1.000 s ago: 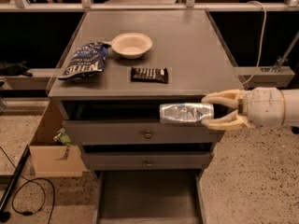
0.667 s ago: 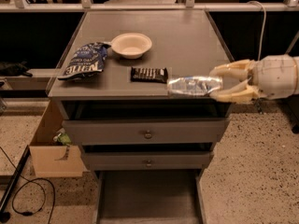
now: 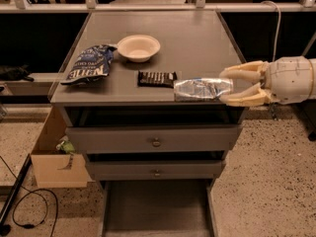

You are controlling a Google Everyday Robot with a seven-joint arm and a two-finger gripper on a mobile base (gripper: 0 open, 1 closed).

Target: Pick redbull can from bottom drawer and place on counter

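"Grey floor of the bottom drawer (image 3: pixel 155 211) nearest us, pulled open, and nothing silver on what shows of it. So where is the redbull can (image 3: pixel 200 89)?"

"Higher up. Go past the two upper drawers (image 3: pixel 123 139) with round knobs to the front right of the worktop (image 3: pixel 197 28). It is held on its side there, long axis running left to right along the front edge."

"And the end effector (image 3: pixel 227 86)?"

"It reaches in from the right, level with the can. Its two pale fingers (image 3: pixel 244 71) pinch the can's right end, one on the far side and one on the near side. So the can sticks out leftward from it, in line with the arm."

"Is it set down?"

"I cannot tell whether it touches the surface or hangs just above it. I judge the carry nearly done. What is left is any lowering still needed and letting go."

"Anything in the way?"

"The candy bar (image 3: pixel 157 78) lies just beyond the can's left end, very near. A can on its side may also roll toward the front edge once released. Farther back and left are the chip bag (image 3: pixel 89 65) and the bowl (image 3: pixel 138 47), both well apart from it."
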